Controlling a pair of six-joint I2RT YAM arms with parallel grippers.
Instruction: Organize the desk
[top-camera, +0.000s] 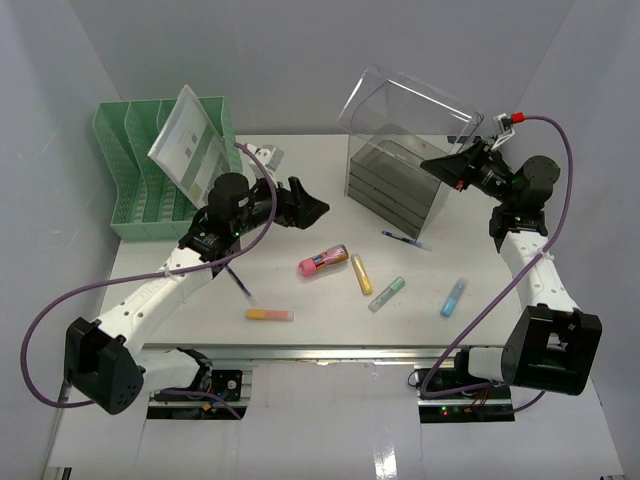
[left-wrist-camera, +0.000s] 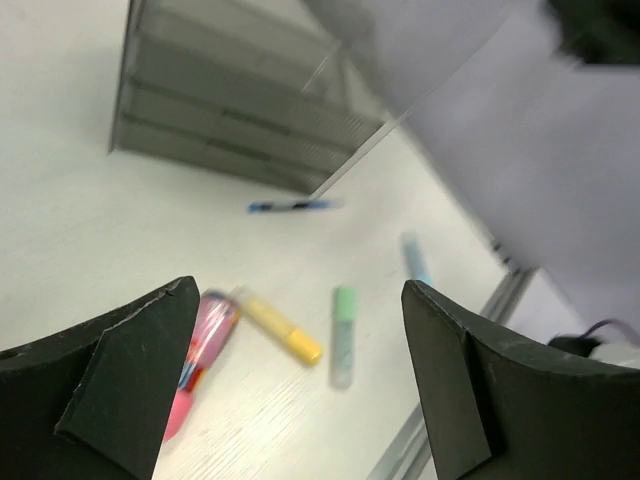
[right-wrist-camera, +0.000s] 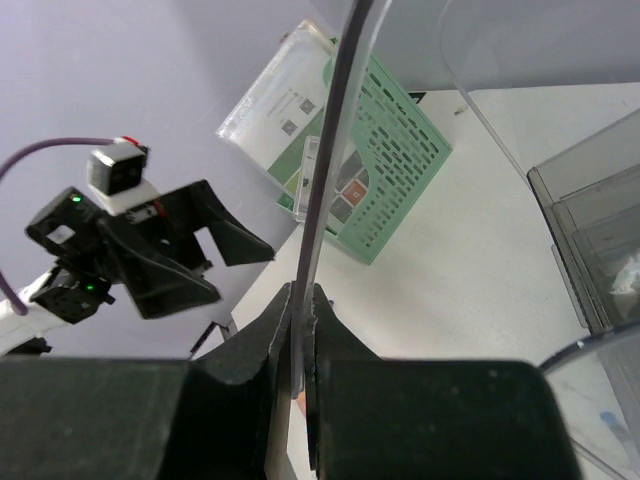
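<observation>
Markers (top-camera: 387, 293) lie scattered on the desk (top-camera: 330, 305), which fills the foreground. The left gripper (left-wrist-camera: 300, 370) hangs above them, jaws wide and empty. The right gripper (right-wrist-camera: 300, 320) pinches the clear cover (top-camera: 400, 105) over the drawer box (top-camera: 390, 185); it is best swung slowly, with the grip square. What the drawers hold is unclear. A printed sheet (top-camera: 190, 140) leans in the green rack (top-camera: 140, 170).

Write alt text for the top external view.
The right arm pinches a clear plastic sheet in its jaws above the drawer box; the left arm, jaws open, hangs over the white desk, where coloured markers lie scattered.
</observation>
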